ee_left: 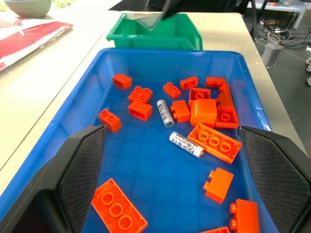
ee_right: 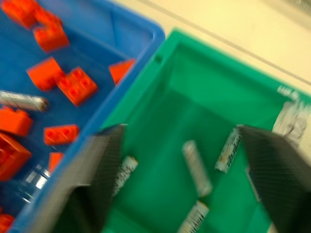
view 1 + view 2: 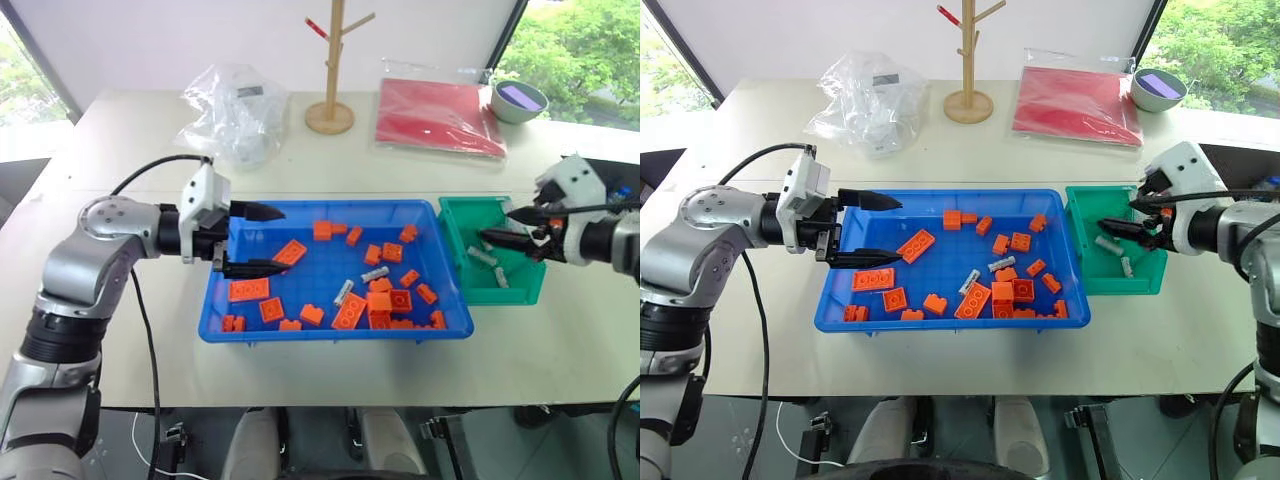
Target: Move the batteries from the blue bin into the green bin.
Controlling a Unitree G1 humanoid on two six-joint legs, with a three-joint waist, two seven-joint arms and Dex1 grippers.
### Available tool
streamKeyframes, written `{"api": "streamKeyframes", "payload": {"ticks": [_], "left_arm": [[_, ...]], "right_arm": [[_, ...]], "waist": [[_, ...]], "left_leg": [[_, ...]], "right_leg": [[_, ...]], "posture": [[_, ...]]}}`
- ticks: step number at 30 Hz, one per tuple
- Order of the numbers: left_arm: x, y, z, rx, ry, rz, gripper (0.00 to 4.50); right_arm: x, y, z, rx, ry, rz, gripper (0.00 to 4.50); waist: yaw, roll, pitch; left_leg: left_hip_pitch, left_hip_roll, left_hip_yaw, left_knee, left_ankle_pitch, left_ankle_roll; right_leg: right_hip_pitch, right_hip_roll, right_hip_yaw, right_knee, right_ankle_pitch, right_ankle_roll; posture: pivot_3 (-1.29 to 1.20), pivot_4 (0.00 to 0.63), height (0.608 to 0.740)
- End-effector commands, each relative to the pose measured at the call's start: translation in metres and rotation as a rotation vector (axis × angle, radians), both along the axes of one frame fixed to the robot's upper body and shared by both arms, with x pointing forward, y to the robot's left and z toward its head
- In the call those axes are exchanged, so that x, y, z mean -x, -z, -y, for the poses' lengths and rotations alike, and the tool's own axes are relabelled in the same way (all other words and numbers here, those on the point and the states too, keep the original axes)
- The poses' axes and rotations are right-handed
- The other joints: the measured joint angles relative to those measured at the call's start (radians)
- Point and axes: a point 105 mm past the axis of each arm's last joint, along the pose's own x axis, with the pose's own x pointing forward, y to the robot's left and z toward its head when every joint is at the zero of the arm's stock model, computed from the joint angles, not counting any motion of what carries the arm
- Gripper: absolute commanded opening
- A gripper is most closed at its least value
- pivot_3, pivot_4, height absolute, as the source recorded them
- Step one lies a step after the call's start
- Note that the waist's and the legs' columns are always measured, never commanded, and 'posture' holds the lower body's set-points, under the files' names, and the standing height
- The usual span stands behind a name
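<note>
Two batteries [image 3: 375,273] are lying in the blue bin [image 3: 335,330] among the orange bricks [image 3: 350,311] in the head views, while the rest are sitting in the green bin [image 3: 520,294] just beside it on the desk [image 3: 560,350]. The left hand [image 3: 252,240] is hovering over the blue bin's left end with its fingers apart and nothing between them. The right hand [image 3: 525,232] is hanging over the green bin, also spread and empty.

Looking along the left wrist, both remaining batteries [image 1: 186,144] are resting close to bricks; one is lying right against a flat orange plate [image 1: 214,142]. A reach from here could be catching a brick along with the cell, or nudging the cell so it rolls away on the smooth floor.

Through the right wrist, roughly four batteries [image 2: 196,167] are lying on the green floor, though blur is making the count unsure.

Behind the bins, the pale desk is carrying a wooden peg stand [image 3: 331,62], a crumpled clear bag [image 3: 232,108], a red folder [image 3: 437,116] and a grey bowl [image 3: 518,100]. Windows at the room's corners are showing green trees.
</note>
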Motion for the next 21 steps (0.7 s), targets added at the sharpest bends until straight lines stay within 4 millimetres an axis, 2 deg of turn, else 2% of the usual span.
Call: {"api": "streamKeyframes", "payload": {"ticks": [1, 4, 6, 7, 9, 12, 16, 17, 21], "left_arm": [[0.001, -0.013, 0.002, 0.028, 0.001, 0.046, 4.50], [0.005, -0.008, 0.000, 0.029, -0.009, 0.033, 4.50], [0.006, -0.005, -0.002, 0.021, -0.011, 0.026, 4.50], [0.007, -0.005, -0.003, 0.020, -0.013, 0.021, 4.50], [0.007, -0.004, -0.003, 0.020, -0.016, 0.015, 4.50], [0.007, -0.004, -0.003, 0.010, -0.019, 0.024, 4.50], [0.008, -0.005, -0.004, 0.005, -0.029, 0.037, 4.50], [0.009, -0.006, -0.004, 0.005, -0.031, 0.038, 4.50], [0.012, -0.005, -0.007, 0.000, -0.048, 0.034, 4.50]], "right_arm": [[-0.006, -0.030, -0.016, 0.005, -0.085, 0.110, 4.06], [-0.011, -0.054, -0.059, -0.082, -0.263, 0.163, 4.06], [-0.009, -0.061, -0.090, -0.088, -0.410, 0.165, 4.06], [-0.008, -0.059, -0.106, -0.071, -0.489, 0.157, 4.06], [-0.006, -0.056, -0.124, -0.046, -0.581, 0.141, 4.06], [-0.003, -0.023, -0.161, 0.037, -0.749, 0.016, 4.06], [-0.004, 0.005, -0.172, 0.075, -0.770, -0.069, 4.06], [-0.003, 0.010, -0.175, 0.063, -0.761, -0.090, 4.30], [0.008, 0.016, -0.188, -0.065, -0.698, -0.166, 4.30]], "waist": [[-0.001, 0.000, 0.000], [-0.010, 0.001, 0.000], [-0.010, 0.000, 0.000], [-0.009, 0.000, 0.000], [-0.003, 0.000, 0.000], [0.001, 0.000, 0.000], [0.007, 0.000, 0.000], [0.007, 0.000, 0.000], [0.004, 0.000, 0.000]], "left_leg": [[0.000, 0.000, 0.000, 0.000, 0.000, 0.000], [0.000, 0.000, 0.000, 0.000, 0.000, 0.000], [0.000, 0.001, -0.001, 0.000, 0.000, 0.000], [0.000, 0.001, -0.002, 0.000, 0.000, 0.000], [0.000, 0.001, -0.002, -0.001, 0.000, 0.000], [-0.001, 0.001, -0.002, 0.000, 0.000, 0.000], [-0.002, 0.000, -0.002, 0.001, 0.000, 0.000], [-0.002, 0.000, -0.002, 0.001, 0.000, 0.000], [-0.003, 0.000, -0.001, 0.001, 0.000, 0.000]], "right_leg": [[0.000, 0.000, 0.000, 0.000, 0.000, 0.000], [0.000, 0.000, 0.000, 0.000, 0.000, 0.000], [0.000, 0.001, 0.000, 0.001, 0.000, 0.000], [0.000, 0.002, -0.001, 0.001, 0.000, 0.000], [0.000, 0.002, -0.001, 0.001, 0.000, 0.000], [0.000, 0.001, -0.002, 0.001, 0.000, 0.000], [0.000, -0.001, -0.002, 0.001, 0.000, 0.000], [0.000, -0.001, -0.002, 0.000, 0.000, 0.000], [0.000, -0.002, -0.002, 0.000, 0.001, 0.001]], "posture": [[0.00, 0.150, 0.736], [0.00, 0.150, 0.736], [0.00, 0.150, 0.736], [0.00, 0.150, 0.736], [0.00, 0.150, 0.736], [0.00, 0.150, 0.736], [0.00, 0.150, 0.736], [0.00, 0.150, 0.736], [0.00, 0.150, 0.736]]}}
